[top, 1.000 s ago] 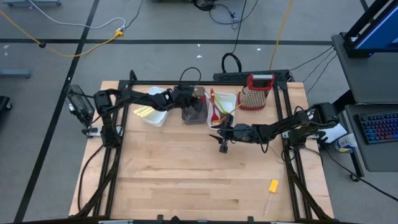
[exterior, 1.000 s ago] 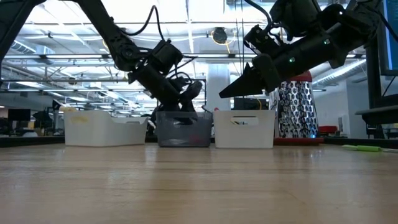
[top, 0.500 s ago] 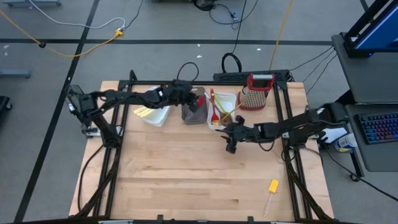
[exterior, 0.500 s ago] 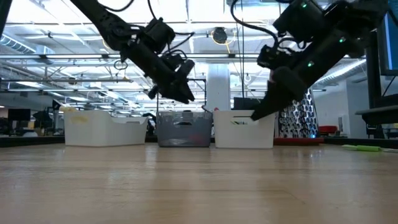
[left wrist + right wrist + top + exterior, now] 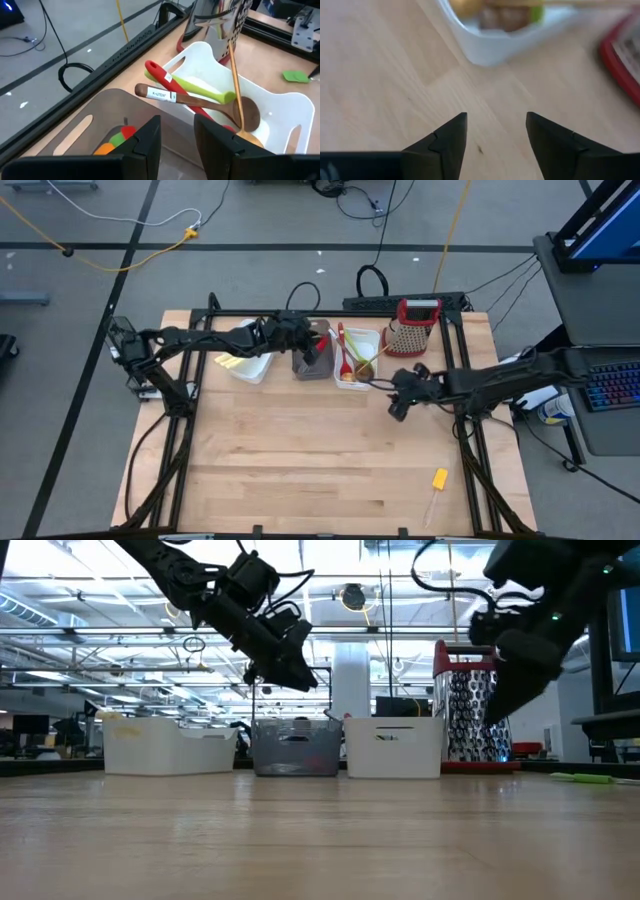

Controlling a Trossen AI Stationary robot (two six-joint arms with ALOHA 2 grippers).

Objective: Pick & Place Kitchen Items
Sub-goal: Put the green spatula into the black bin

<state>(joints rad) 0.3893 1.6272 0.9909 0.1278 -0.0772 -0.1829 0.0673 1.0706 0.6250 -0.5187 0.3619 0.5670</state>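
right gripper (image 5: 397, 406) now spread and empty, pulled back from white tub (image 5: 372, 340); left gripper (image 5: 303, 337) spread over brown tub (image 5: 321, 369)

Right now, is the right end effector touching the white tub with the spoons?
Apart. In the high view, bare table separates the right end effector from the white tub; its wrist view shows both open fingers short of the tub.

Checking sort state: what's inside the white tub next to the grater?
White tub holds a red spoon, a green one, a wooden spoon and a thin gold-coloured one, crossed in a pile. Whatever lies beneath them is covered.
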